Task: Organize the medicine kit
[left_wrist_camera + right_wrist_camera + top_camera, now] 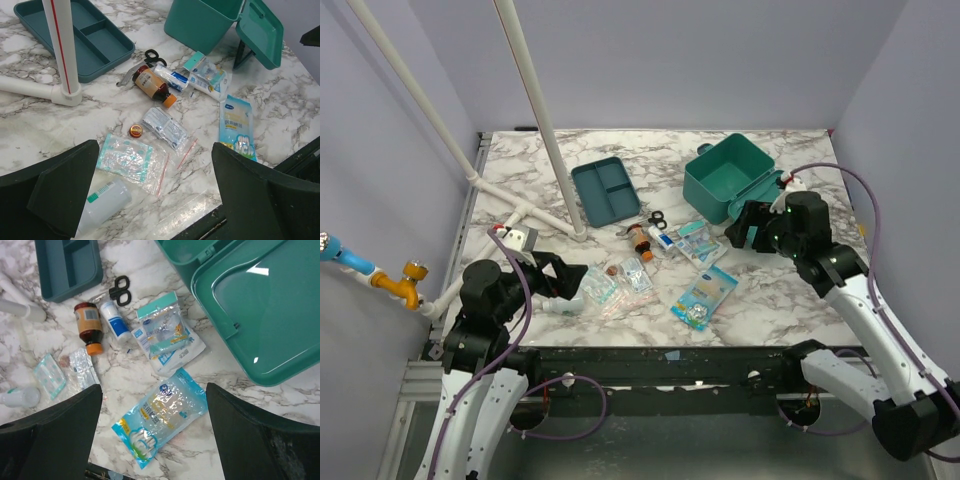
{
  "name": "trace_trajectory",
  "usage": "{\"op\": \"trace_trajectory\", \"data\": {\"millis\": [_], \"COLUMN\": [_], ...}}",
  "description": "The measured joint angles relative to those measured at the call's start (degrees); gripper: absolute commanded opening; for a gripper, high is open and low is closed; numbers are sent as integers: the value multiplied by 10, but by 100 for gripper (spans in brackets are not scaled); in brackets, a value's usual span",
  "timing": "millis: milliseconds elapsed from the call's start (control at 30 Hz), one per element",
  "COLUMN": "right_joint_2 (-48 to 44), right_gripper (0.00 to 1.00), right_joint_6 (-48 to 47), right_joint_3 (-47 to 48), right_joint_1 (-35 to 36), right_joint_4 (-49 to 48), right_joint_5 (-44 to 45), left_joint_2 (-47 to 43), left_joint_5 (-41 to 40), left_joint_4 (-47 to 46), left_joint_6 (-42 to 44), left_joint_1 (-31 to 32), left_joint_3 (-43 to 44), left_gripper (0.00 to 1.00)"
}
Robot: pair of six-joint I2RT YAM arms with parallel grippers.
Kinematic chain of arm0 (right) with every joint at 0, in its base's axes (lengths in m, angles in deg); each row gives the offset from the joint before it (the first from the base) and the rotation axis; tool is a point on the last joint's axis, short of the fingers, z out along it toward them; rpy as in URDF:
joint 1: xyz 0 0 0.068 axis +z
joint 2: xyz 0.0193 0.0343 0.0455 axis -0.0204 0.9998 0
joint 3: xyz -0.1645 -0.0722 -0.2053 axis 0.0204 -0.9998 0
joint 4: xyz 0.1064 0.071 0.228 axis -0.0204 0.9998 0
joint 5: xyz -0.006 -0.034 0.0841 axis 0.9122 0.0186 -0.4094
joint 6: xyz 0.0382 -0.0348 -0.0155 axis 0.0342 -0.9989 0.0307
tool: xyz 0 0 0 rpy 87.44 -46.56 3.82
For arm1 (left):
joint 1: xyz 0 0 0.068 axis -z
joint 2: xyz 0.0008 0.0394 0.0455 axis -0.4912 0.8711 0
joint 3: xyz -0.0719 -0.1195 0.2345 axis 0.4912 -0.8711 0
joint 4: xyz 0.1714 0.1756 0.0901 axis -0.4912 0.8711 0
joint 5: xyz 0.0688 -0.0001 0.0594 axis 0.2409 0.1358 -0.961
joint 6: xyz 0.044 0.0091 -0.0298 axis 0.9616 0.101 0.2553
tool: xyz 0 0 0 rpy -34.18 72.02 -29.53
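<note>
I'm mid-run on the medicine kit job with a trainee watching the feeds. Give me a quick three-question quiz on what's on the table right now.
1. True or false: the medicine kit has its lid shut.
2. The brown bottle lying by the scissors has a cap of which colour? A orange, B white, C green.
3. Fill the gap: the divided tray holds ___.
Key: 1 false, the lid hangs open. 2 A. 3 nothing.
</note>
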Motion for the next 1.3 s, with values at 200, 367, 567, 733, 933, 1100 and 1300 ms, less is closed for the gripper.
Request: {"op": "trace_trajectory", "data": {"millis": [200,367,567,733,933,1100,1300], "right_joint_2": [85,139,218,290,372,440,524], "right_gripper": [86,86,85,85,81,78,78], "right_joint_6": [5,16,28,43,78,116,163], "right_joint_3": [1,40,127,192,274,323,385], "right_joint_1": [11,37,47,49,49,49,49], "right_joint_4": [-18,-30,-54,-59,-64,-72,-71], "right_joint_5": [-23,-15,21,64,106,146,182], "left_joint_2": [-2,-2,-2,-2,-2,-2,-2], "left_joint_5": [-3,-4,-4,-4,-4,-4,-17], "left_joint_4": [0,0,0,0,0,0,0], "left_joint_6": [0,0,0,0,0,0,0], "left_joint_1": [1,2,2,2,5,6,9], "left_joint_3": [0,0,0,0,0,0,0], "left_gripper": [99,99,99,99,99,99,99]}}
